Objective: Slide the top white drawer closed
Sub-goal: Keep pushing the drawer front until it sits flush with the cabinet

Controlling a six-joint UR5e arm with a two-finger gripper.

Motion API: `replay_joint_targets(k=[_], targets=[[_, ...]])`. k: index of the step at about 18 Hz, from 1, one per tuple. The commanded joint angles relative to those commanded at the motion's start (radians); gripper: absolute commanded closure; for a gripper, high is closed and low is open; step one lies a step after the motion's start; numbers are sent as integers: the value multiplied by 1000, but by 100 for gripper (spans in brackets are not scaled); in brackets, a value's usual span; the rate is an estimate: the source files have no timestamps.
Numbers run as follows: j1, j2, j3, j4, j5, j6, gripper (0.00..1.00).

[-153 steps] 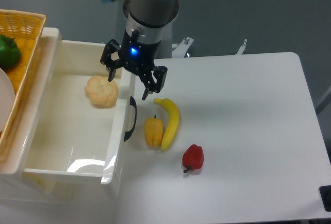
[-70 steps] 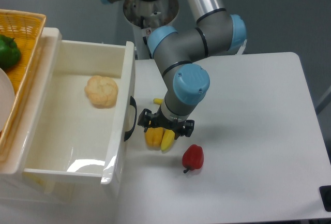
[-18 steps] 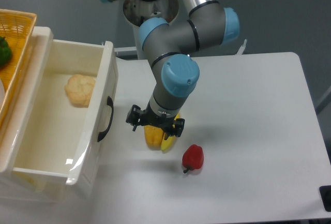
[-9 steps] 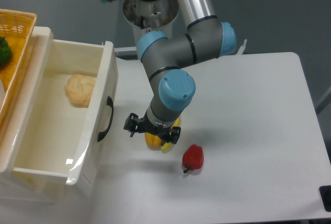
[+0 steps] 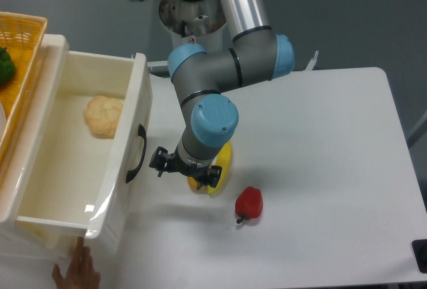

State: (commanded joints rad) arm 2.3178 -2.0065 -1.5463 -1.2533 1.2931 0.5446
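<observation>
**Q:** Where is the drawer?

**A:** From my remote view, the glossy cream-white plastic top drawer (image 5: 100, 189) with a curved black handle (image 5: 137, 153) sits at nine o'clock, pulled open, a pale knobbly cauliflower-like lump (image 5: 103, 116) inside. A yellow wicker basket (image 5: 27, 55) stands at ten o'clock; a bare hand (image 5: 79, 273) shows at seven o'clock, below the drawer's corner.

**Q:** And the gripper?

**A:** The black two-finger gripper (image 5: 185, 168) hangs just beside the handle, over a yellow banana (image 5: 221, 169). Its jaws stand wide open. A red bell pepper (image 5: 248, 203) lies at five o'clock on the white table (image 5: 320, 169).
</observation>
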Motion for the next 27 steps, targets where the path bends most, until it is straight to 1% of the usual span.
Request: replay_joint_targets(k=[8, 16, 25, 27], targets=[[-11, 12, 0, 0, -5, 2, 0], [-18, 29, 0, -5, -32, 0, 0], [-49, 35, -2, -6, -31, -3, 0], [-72, 34, -2, -6, -23, -3, 0]])
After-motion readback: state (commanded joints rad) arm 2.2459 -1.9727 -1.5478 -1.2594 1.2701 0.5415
